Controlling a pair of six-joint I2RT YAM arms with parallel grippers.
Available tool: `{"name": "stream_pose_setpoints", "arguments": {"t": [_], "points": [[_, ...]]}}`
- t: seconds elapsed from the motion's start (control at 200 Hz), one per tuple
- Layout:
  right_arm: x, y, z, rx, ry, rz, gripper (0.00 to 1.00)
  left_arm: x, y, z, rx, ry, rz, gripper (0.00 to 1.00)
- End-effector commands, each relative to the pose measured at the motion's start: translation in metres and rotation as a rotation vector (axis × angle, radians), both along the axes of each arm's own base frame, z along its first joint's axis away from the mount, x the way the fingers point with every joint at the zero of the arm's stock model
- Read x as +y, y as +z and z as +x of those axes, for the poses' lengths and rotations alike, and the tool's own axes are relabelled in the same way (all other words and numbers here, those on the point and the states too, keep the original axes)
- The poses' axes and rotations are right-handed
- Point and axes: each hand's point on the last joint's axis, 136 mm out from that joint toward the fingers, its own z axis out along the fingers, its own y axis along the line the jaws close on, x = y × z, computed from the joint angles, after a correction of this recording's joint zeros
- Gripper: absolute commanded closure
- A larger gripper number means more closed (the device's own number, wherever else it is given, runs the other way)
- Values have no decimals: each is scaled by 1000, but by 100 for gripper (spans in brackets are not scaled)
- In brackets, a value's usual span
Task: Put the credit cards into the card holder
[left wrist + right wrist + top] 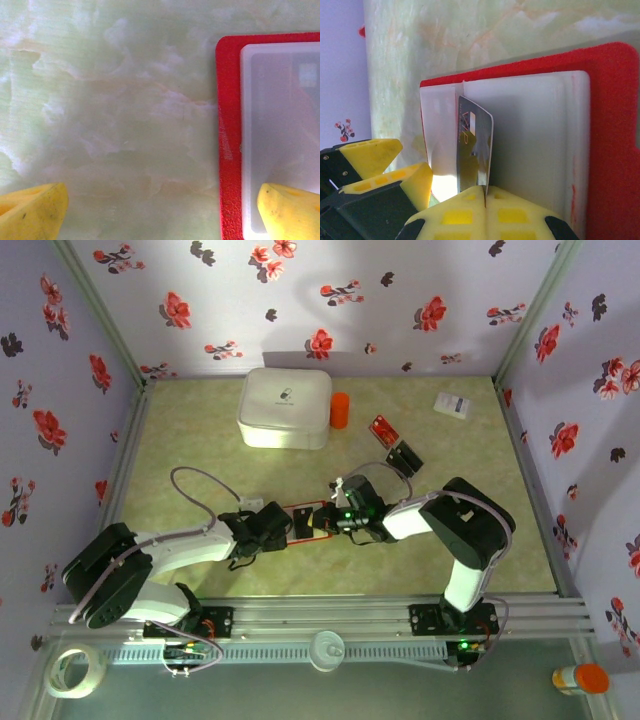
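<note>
At the card holder (615, 125), 1 gripped card (476, 145) reads "VIP".

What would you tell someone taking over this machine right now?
Right gripper: shut on a grey card, held on edge, its far end in the open wallet's pale pocket.
Left gripper: open, one finger over the wallet's pale inside.
Done: this card is partly in.
Left: push it home, then fetch the red card and black card lying farther back on the table.
</note>
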Motion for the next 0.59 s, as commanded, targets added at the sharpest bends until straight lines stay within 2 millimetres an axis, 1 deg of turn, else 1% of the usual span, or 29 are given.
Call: {"name": "stream_pose_setpoints", "arguments": {"t": [0.0,0.44,0.565,0.59], "points": [[-12,-22,-17,69,42,-92,100,25,-16,-20,71,-2,104,2],[-5,-30,-19,123,131,-145,100,24,-16,-19,67,-5,97,2],[-7,-33,-22,140,147,-167,100,23,-16,-19,65,-7,94,2],[-7,-32,-22,139,151,-170,96,23,-16,-19,64,-8,93,2]]}}
